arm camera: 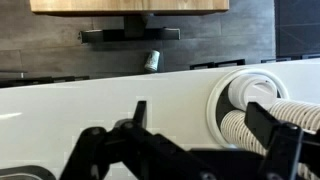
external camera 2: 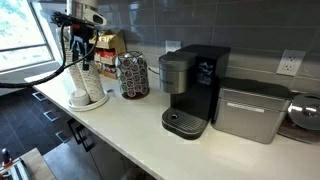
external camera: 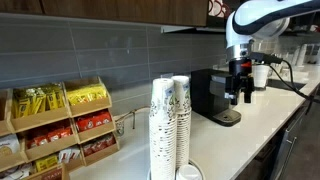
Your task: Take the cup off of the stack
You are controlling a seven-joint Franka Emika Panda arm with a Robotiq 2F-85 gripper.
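Note:
Two tall stacks of patterned paper cups (external camera: pixel 170 120) stand side by side in a white round holder (external camera: pixel 189 172) on the white counter. They also show in an exterior view (external camera 2: pixel 88 80) at the counter's left end. In the wrist view I see the sides of the stacks at the right. My gripper (arm camera: pixel 203 118) is open and empty, and its right finger overlaps the stacks in that view. In both exterior views the gripper (external camera 2: pixel 80 52) (external camera: pixel 240 88) hangs above counter level near the stacks. I cannot tell whether it touches them.
A black coffee machine (external camera 2: pixel 190 90) stands mid-counter, also seen in an exterior view (external camera: pixel 214 92). A pod carousel (external camera 2: pixel 132 75) is beside the cups and a silver appliance (external camera 2: pixel 248 110) is further right. A wooden snack rack (external camera: pixel 60 122) stands against the grey tiled wall. The robot's cables (external camera 2: pixel 45 75) hang near the counter edge.

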